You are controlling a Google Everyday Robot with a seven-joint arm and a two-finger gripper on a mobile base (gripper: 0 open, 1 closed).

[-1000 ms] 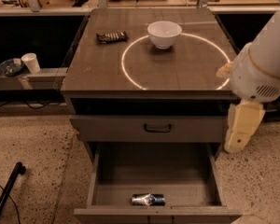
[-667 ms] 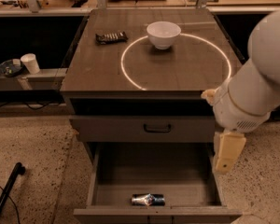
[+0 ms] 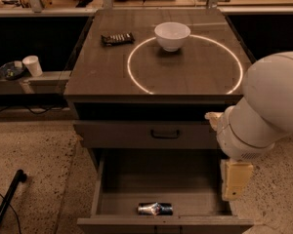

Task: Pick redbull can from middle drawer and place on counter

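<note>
Camera view: pincer (image 3: 236, 180), state untellable, at right edge of middle drawer (image 3: 161, 174), redbull can (image 3: 155, 208) flat inside.

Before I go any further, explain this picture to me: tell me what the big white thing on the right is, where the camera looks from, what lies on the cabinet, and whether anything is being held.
The big white shape on the right is a robot arm. The cream piece at its end is the gripper, which serves as its hand. It hangs low at the right side of the open drawer.

There is one picture, taken from above and in front of the cabinet, looking down. What the camera is fixed to cannot be told.

On the cabinet top there is a thin white circle. A white bowl sits on the circle's far edge, and a dark snack wrapper lies to the bowl's left. The drawer with the black handle is shut.

A small drink can lies on its side near the open drawer's front, apart from the gripper, so it is not held.
</note>
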